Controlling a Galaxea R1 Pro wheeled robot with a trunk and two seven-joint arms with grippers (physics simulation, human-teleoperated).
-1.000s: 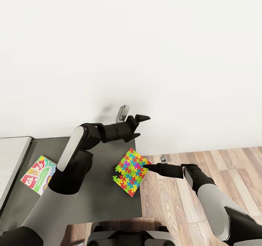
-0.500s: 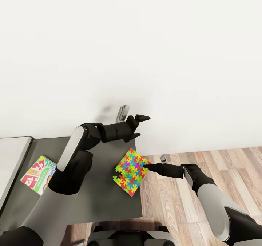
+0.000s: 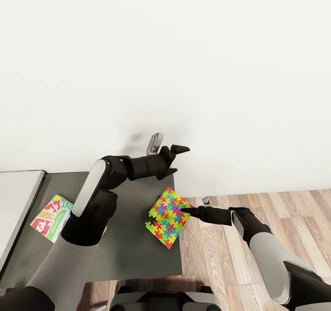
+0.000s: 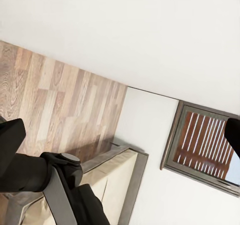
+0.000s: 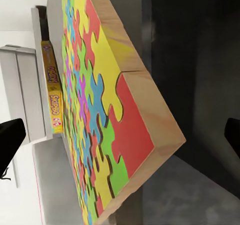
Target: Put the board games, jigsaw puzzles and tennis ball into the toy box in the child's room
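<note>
We see one jigsaw puzzle (image 3: 167, 217) lying flat on the dark part of the table (image 3: 133, 251), its corner at the 3 o'clock edge of the top, jutting slightly past it. Our right gripper (image 3: 185, 208) sits at that corner with its fingers spread to either side of the sheet, not yet pinching. From the wrist the puzzle (image 5: 100, 110) looks like a stiff, thin wooden-backed board, probably light and rigid; we judge the overhanging corner the best hold, since the flat face offers nothing to grip. Our left gripper (image 3: 177, 157) hangs by the wall at 12 o'clock, fingers spread and empty. A board game (image 3: 51, 212) lies at 9 o'clock. The floor is wood plank, the wall plain white.
</note>
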